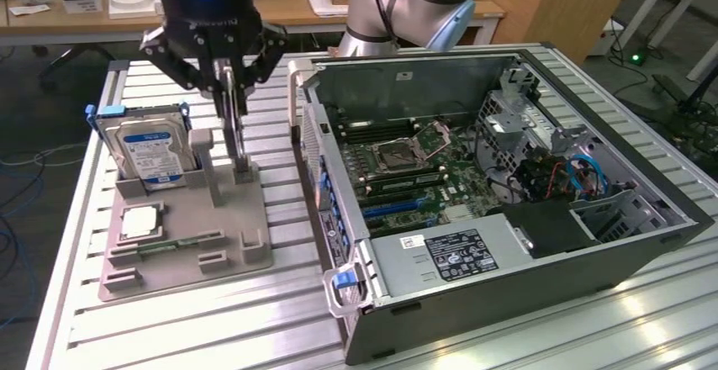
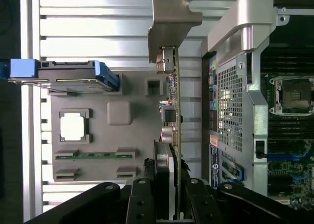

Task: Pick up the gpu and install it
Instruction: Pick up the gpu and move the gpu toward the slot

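Observation:
The gpu (image 1: 234, 130) hangs on edge above the grey fixture (image 1: 191, 256), thin and blade-like. Seen from the wrist, its green card (image 2: 175, 111) runs away from me and ends in a silver metal bracket (image 2: 171, 18). My gripper (image 1: 230, 84) hangs straight above it. The black fingers (image 2: 140, 199) sit on both sides of the card's near end and press against it. The card's lower edge is clear of the fixture. The open computer case (image 1: 505, 177), with its motherboard (image 1: 415, 168) exposed, lies to the exterior view's right.
The fixture holds a silver hard drive with a blue label (image 1: 151, 147), a processor chip (image 1: 140, 221) and a narrow green memory stick (image 1: 180, 242). The case's perforated wall (image 2: 230, 111) stands close beside the card. Everything rests on a ribbed aluminium table (image 1: 168, 328).

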Motion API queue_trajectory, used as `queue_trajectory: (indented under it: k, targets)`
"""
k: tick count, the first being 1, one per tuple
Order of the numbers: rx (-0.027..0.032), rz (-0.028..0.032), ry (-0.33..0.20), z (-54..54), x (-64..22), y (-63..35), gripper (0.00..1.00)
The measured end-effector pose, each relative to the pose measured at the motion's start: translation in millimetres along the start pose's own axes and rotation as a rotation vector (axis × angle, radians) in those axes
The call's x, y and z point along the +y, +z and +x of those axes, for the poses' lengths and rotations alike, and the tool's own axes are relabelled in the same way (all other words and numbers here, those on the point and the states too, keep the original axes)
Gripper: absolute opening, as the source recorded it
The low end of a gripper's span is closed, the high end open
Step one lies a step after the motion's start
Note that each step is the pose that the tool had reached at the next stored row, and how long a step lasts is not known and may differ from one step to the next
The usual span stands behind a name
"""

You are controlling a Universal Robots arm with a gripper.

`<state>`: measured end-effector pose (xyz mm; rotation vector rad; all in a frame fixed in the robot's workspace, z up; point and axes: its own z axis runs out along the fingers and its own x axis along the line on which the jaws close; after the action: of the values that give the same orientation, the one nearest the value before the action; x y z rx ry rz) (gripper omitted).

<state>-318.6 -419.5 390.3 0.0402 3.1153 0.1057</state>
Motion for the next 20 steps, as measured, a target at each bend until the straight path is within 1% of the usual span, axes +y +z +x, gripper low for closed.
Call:
queue_trajectory:
  k: [5,6,8,10,20]
  targets:
    - [0.0000,-0.0016,0.000,-0.5,1.6,-22.7,0.28]
    - [0.0000,-0.0020,0.000,-0.6,1.8,-25.8,0.28]
    - [0.0000,-0.0022,0.000,-2.2,2.1,-25.9,0.28]
    - [0.0001,-0.0021,0.000,-7.7,2.6,-25.8,0.28]
    - [0.0001,-0.0021,0.000,-52.7,4.8,-24.6,0.28]
